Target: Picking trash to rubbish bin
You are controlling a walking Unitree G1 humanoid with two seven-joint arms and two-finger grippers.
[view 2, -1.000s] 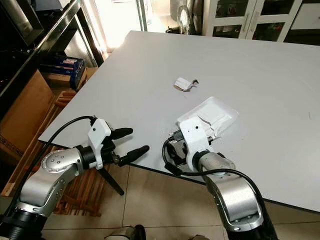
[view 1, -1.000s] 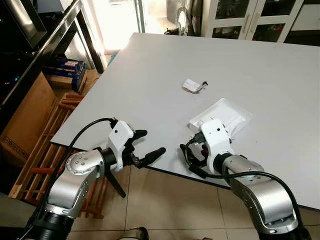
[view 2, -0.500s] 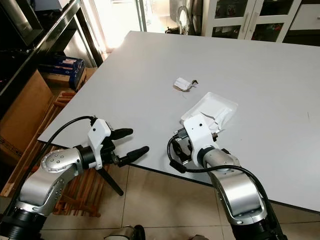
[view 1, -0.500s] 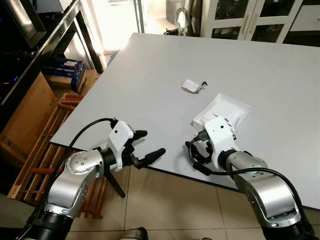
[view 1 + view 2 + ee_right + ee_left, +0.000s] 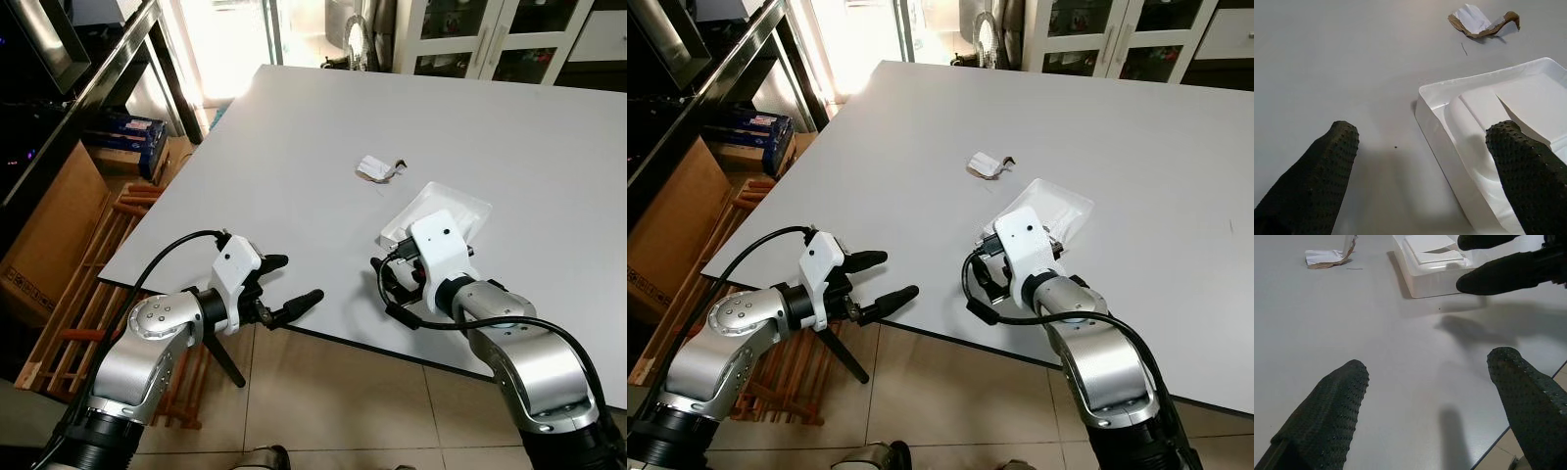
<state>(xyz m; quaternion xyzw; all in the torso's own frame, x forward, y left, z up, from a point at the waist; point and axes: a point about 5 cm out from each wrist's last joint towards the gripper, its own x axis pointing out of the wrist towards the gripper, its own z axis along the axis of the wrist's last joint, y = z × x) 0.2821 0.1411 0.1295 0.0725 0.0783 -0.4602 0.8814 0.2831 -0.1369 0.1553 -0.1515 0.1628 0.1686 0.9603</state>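
Left eye view: a white tray (image 5: 446, 211) lies on the grey surface (image 5: 294, 157) near its front edge, a crumpled wrapper (image 5: 375, 168) just beyond it. Left claw (image 5: 294, 286), fingers apart, hovers at the edge. Right wrist view: right claw (image 5: 1422, 166), fingers apart, straddles the tray's near corner.

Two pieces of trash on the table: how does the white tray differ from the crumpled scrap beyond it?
The white plastic tray is larger, rigid and moulded with raised walls; the crumpled paper scrap is small, torn and brown-edged. The tray lies nearer the table edge, with the right end effector open at its near corner; the scrap lies farther in, untouched. Both are white.
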